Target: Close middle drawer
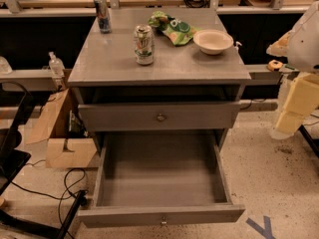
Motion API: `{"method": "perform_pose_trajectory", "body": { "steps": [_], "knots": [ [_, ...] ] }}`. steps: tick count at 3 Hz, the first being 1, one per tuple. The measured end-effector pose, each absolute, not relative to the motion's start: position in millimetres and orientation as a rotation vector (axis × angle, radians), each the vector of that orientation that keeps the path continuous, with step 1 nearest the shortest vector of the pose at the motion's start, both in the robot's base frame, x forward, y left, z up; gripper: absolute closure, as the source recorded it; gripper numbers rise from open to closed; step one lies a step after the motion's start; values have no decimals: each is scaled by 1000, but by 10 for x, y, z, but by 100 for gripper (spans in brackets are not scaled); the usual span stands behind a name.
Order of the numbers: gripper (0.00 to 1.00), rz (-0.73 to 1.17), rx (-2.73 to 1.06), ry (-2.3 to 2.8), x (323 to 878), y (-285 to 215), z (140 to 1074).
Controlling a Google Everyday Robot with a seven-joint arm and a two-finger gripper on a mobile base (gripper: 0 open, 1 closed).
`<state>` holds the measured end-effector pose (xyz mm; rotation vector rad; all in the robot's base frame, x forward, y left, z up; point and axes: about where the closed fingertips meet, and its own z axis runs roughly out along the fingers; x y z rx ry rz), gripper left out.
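The middle drawer (160,176) is a grey, wide, shallow box pulled far out toward me from the grey cabinet (99,63). It is empty inside. Its flat front (124,216) is at the bottom of the view, with a small round knob (163,220) at its centre. The drawer above it (124,116) sits only slightly out and has its own knob (160,117). My gripper (288,126) hangs at the right edge of the view on the pale arm (305,44), to the right of the cabinet and well apart from the open drawer.
On the cabinet top stand a can (144,45), a taller can (103,15), a green snack bag (174,29) and a white bowl (213,41). A cardboard box (67,151) and cables (55,193) lie on the floor at left. A black stand (10,153) is at far left.
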<state>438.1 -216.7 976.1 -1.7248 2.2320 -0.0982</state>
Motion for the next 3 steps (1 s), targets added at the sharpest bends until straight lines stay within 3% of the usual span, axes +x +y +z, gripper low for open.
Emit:
{"method": "perform_pose_trajectory", "body": {
  "steps": [2, 3],
  "knots": [
    [0, -46, -1708, 2207, 4462, -2136, 9572],
    [0, 87, -1656, 2171, 4583, -2120, 8892]
  ]
}}
